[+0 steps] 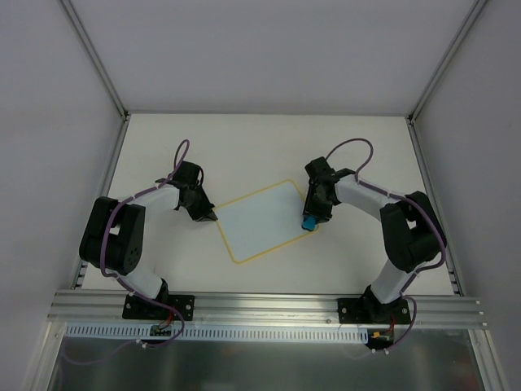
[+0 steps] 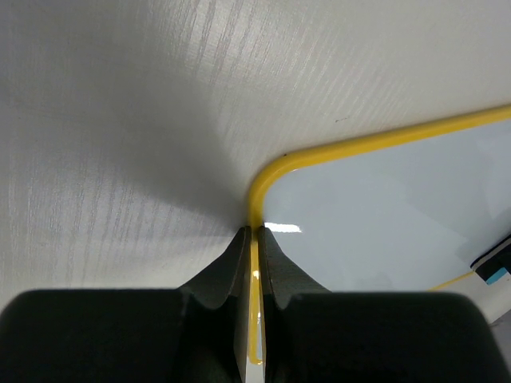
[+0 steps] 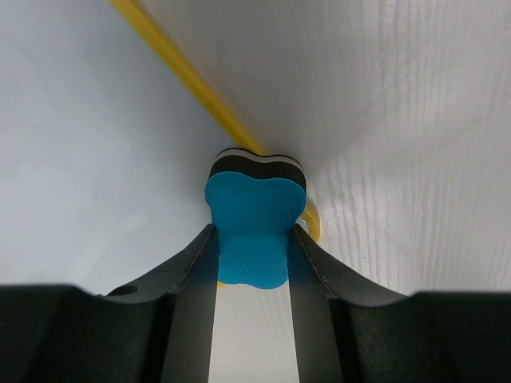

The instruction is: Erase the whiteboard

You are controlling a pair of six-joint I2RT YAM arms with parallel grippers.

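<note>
Counter point(image 1: 260, 138): a white surface, on which the whiteboard is laid and at whose near edge both arms are bolted.
Whiteboard point(image 1: 264, 220): laid flat at the middle of the counter between the two arms, turned askew to the counter's edges; a white face inside a thin yellow rim with rounded corners is seen.
Left tool point(image 1: 210, 215): brought down at the whiteboard's left corner; in the left wrist view the left tool point(image 2: 254, 231) is seen closed, with the whiteboard's point(image 2: 383, 215) yellow rim pinched between the two fingers just short of the rounded corner.
Right tool point(image 1: 311, 217): set at the whiteboard's right corner, clamped on a blue eraser point(image 1: 308, 222).
Blue eraser point(image 3: 254, 231): held between the fingers of the right tool point(image 3: 253, 227), with a black and white layer at its far end; it is placed over the yellow rim, with the whiteboard point(image 3: 80, 159) to one side and the bare counter point(image 3: 415, 120) to the other.
</note>
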